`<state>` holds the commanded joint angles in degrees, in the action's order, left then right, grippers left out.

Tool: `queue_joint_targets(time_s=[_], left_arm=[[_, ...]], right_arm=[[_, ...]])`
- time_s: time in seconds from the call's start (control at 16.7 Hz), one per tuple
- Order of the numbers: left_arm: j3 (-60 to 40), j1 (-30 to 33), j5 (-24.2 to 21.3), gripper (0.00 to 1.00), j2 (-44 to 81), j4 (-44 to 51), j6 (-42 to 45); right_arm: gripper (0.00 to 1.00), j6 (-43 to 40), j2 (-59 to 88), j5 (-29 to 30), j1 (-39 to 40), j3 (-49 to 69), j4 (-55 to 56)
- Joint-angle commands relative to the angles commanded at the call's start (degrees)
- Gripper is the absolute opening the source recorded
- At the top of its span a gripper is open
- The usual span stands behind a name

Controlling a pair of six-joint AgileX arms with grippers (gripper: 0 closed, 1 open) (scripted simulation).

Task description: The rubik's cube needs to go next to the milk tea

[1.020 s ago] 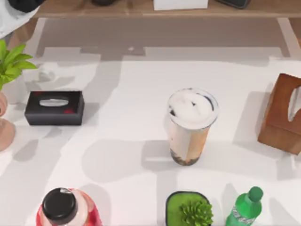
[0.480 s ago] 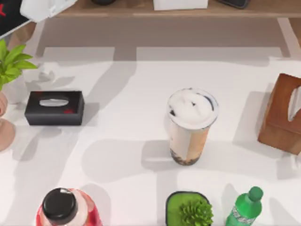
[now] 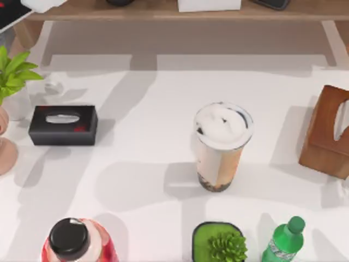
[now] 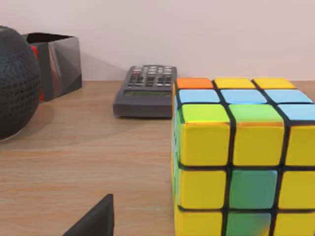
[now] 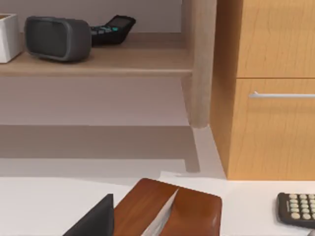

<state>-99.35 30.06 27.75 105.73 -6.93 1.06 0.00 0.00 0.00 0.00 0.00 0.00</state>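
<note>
Rubik's cube (image 4: pixel 241 157) sits on a wooden shelf beside a grey calculator (image 4: pixel 145 91), close before the left tool; whether that tool is open, I cannot tell. The left arm has swung off the counter (image 3: pixel 142 136), leaving the milk tea (image 3: pixel 221 146) alone, so grasping looks next.

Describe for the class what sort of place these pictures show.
Probably a rendered office or study corner: a white table with milk tea and tissue box, a wooden shelf with calculator and rubik's cube, and drawers.
</note>
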Motion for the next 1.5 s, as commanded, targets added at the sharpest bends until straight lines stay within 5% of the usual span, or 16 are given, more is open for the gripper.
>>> queue_joint_targets(time_s=[0.78, 1.5], left_arm=[[-13.9, -2.3, -2.5, 1.00, 11.7, 2.4, -0.1], [-13.9, -2.3, -2.5, 0.10, 11.7, 2.4, -0.1]], right_arm=[[1.00, 0.0, 0.0, 0.0, 0.0, 0.0, 0.0], [1.00, 0.0, 0.0, 0.0, 0.0, 0.0, 0.0]])
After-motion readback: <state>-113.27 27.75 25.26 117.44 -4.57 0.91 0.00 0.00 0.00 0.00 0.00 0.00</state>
